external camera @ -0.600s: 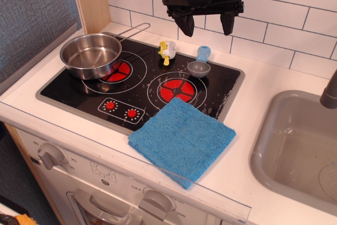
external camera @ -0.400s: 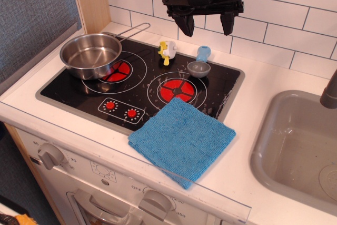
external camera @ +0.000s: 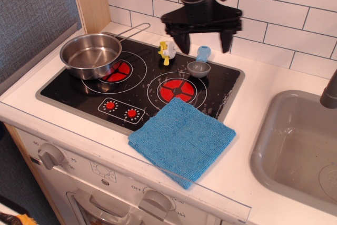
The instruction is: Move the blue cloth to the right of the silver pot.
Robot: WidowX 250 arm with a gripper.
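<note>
The blue cloth (external camera: 182, 140) lies flat at the front right of the stove, partly on the cooktop's corner and partly on the white counter. The silver pot (external camera: 90, 55) stands on the back-left burner with its thin handle (external camera: 131, 30) pointing to the back right. My gripper (external camera: 205, 42) hangs open and empty above the back of the cooktop, over the grey scoop, well behind the cloth and right of the pot.
A grey scoop with a blue handle (external camera: 199, 65) and a small yellow and white toy (external camera: 167, 51) lie at the back of the black cooktop (external camera: 68, 90). A grey sink (external camera: 298, 151) is at the right. A tiled wall (external camera: 295, 14) stands behind.
My gripper has come down a little and shifted slightly, with its fingers still spread. The cloth and the pot have not moved.
</note>
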